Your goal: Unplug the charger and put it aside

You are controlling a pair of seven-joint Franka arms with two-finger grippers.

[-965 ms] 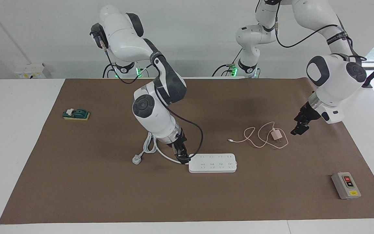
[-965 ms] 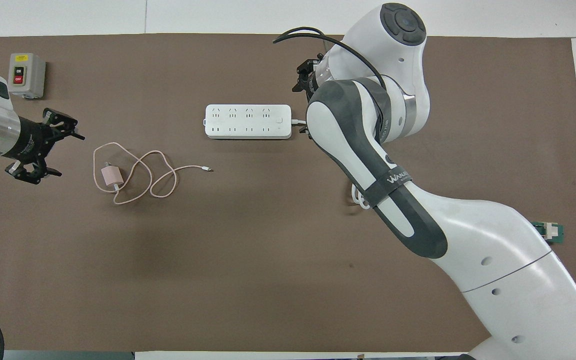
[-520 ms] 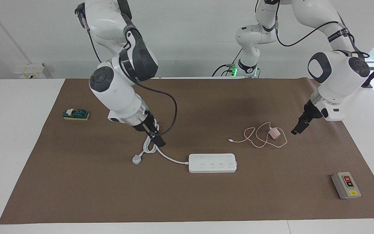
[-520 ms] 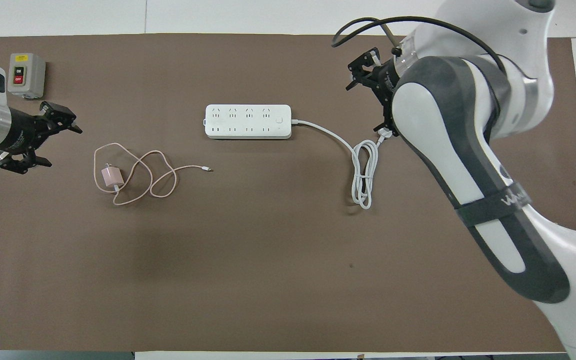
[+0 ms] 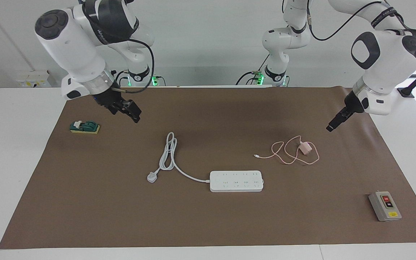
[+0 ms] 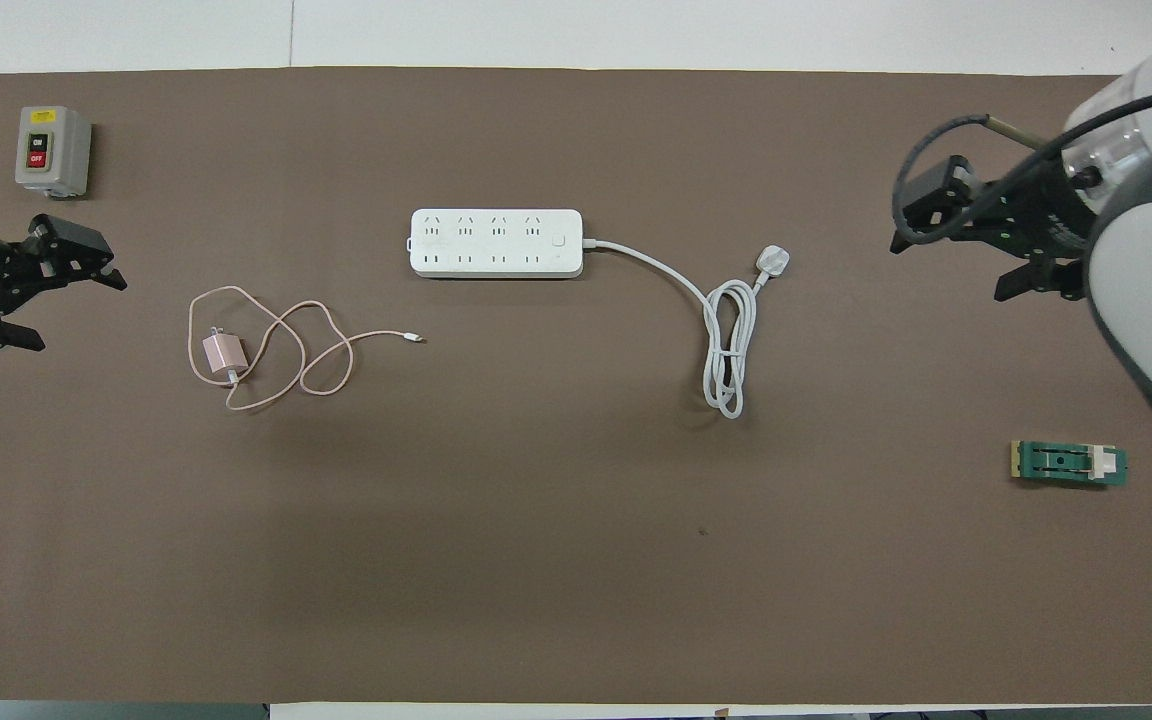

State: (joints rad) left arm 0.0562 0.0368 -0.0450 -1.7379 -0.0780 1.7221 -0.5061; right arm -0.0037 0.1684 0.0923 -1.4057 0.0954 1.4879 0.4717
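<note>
A white power strip (image 5: 236, 181) lies on the brown mat (image 5: 208, 224), its thick white cord (image 5: 170, 155) looping toward the right arm's end and ending in a loose plug (image 5: 151, 177). A grey switch box (image 5: 385, 206) with red and black buttons sits toward the left arm's end, farther from the robots than the strip. A small green block (image 5: 85, 126) rests toward the right arm's end, nearer to the robots than the strip. Nothing lies between the strip and the charger.

The charger (image 5: 305, 148) is a small pale-pink cube lying on its side on the mat, unplugged, its thin pink cable (image 5: 284, 151) curled in loose loops beside it. It lies apart from the strip, nearer to the robots and toward the left arm's end.

The left gripper (image 5: 332, 126) hangs in the air above the mat, clear of the charger, fingers spread and empty. The right gripper (image 5: 133, 112) hangs over the mat near the green block, well apart from the strip, also spread and empty.
</note>
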